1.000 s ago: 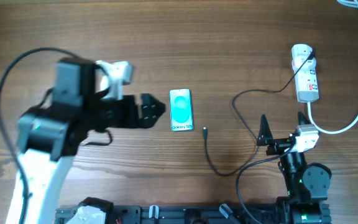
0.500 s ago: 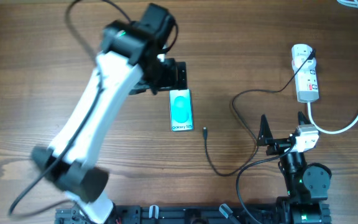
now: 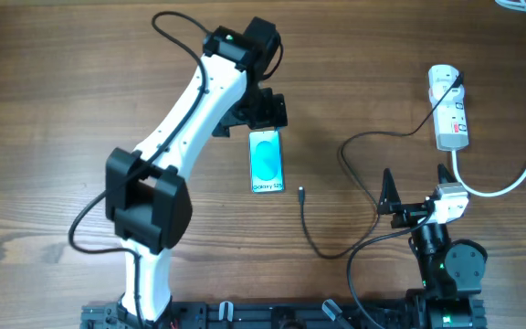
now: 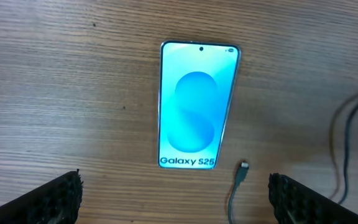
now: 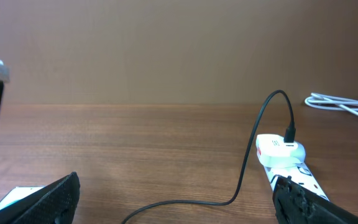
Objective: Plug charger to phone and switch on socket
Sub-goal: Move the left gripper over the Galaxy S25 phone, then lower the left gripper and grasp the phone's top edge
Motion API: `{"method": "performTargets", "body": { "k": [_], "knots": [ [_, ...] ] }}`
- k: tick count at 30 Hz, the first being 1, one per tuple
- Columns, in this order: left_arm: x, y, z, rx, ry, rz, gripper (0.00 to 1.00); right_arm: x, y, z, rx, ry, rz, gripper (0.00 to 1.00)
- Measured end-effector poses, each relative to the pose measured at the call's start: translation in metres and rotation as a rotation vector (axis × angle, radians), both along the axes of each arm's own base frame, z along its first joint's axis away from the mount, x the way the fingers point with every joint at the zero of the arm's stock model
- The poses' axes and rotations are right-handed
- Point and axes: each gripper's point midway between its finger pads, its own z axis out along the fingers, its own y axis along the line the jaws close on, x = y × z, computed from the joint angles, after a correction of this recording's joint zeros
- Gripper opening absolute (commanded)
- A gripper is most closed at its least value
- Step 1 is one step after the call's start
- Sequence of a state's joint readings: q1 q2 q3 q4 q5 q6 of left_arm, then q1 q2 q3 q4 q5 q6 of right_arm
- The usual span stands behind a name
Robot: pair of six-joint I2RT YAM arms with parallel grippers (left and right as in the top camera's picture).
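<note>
Left tool (image 3: pixel 265 119) swung down beside phone (image 3: pixel 266 163), spread apart, right tool (image 3: pixel 415 194) also apart, wood-grain table (image 3: pixel 62 55).

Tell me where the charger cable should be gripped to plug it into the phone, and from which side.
Grip the connector tip, or the cable right behind it, coming straight down from above with the left fingers closing across its width. It lies flat on the table beside the lettered end of the phone, clear of it; farther back the thin cable would probably flop.
</note>
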State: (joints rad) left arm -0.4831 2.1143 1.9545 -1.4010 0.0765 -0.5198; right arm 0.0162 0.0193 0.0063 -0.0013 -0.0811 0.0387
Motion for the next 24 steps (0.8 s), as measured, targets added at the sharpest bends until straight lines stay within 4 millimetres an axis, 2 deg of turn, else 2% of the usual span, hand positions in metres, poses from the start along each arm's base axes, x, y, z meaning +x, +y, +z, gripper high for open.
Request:
{"method": "performTargets", "body": {
  "k": [2,6,12,24],
  "knots": [
    [0.0,-0.005,-0.015,0.014,0.025,0.003,1.0,0.0,0.0,0.0,0.0,0.0,0.0,1.0],
    [-0.002,-0.016,-0.03,0.023,0.041,-0.018,1.0,0.0,0.0,0.0,0.0,0.0,0.0,1.0],
    [-0.005,-0.033,-0.04,0.019,0.028,-0.01,1.0,0.0,0.0,0.0,0.0,0.0,0.0,1.0],
    [-0.011,-0.03,-0.08,0.027,0.035,0.028,1.0,0.0,0.0,0.0,0.0,0.0,0.0,1.0]
  ]
}}
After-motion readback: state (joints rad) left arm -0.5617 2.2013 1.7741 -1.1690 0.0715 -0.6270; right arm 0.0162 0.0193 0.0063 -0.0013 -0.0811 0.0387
